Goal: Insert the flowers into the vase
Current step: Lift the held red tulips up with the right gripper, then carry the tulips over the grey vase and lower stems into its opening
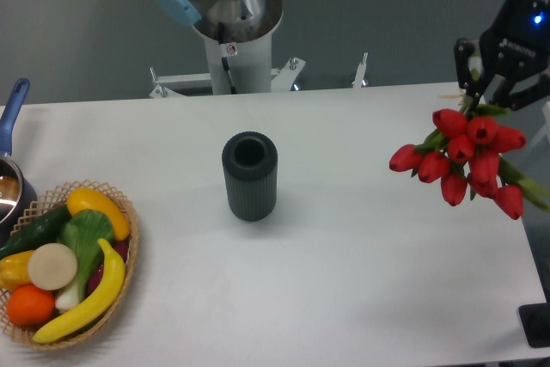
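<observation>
The dark ribbed vase (250, 175) stands upright near the middle of the white table (344, 247), its round mouth facing up. At the far right my gripper (486, 94) is shut on the stems of the flowers (468, 161), a bunch of red tulips whose buds hang down and to the left below the fingers, lifted off the table. The stems are mostly hidden inside the gripper. The bunch is well to the right of the vase and higher than it.
A wicker basket (120, 285) of fruit and vegetables sits at the front left. A blue-handled metal pot (10, 180) pokes in at the left edge. The arm's base column (230, 40) rises behind the table. A dark object (534, 326) lies at the front right corner.
</observation>
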Robot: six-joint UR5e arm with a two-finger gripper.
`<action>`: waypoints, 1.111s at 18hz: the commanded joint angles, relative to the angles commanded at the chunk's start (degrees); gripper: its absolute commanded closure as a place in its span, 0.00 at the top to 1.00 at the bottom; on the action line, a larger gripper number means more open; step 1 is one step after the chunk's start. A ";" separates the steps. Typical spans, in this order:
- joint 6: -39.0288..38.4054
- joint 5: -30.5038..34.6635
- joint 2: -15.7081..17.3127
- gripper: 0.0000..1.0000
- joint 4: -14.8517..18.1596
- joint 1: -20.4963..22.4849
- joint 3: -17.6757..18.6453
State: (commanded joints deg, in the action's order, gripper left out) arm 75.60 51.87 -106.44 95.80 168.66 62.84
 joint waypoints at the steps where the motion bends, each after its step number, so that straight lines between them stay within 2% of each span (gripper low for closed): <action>1: -0.79 -0.88 0.26 0.00 -0.09 0.17 0.00; 6: -2.73 -5.89 0.97 0.00 -0.18 0.61 0.00; 9: -4.84 -11.06 2.37 0.00 -0.18 1.67 0.87; 12: -6.33 -16.96 4.91 0.00 -0.44 2.28 4.29; 19: -7.39 -21.80 7.91 0.00 -0.27 2.46 7.64; 20: -8.09 -23.72 8.87 0.00 -0.35 2.46 9.13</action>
State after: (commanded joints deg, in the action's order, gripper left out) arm 67.51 28.14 -97.57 95.45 171.12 71.97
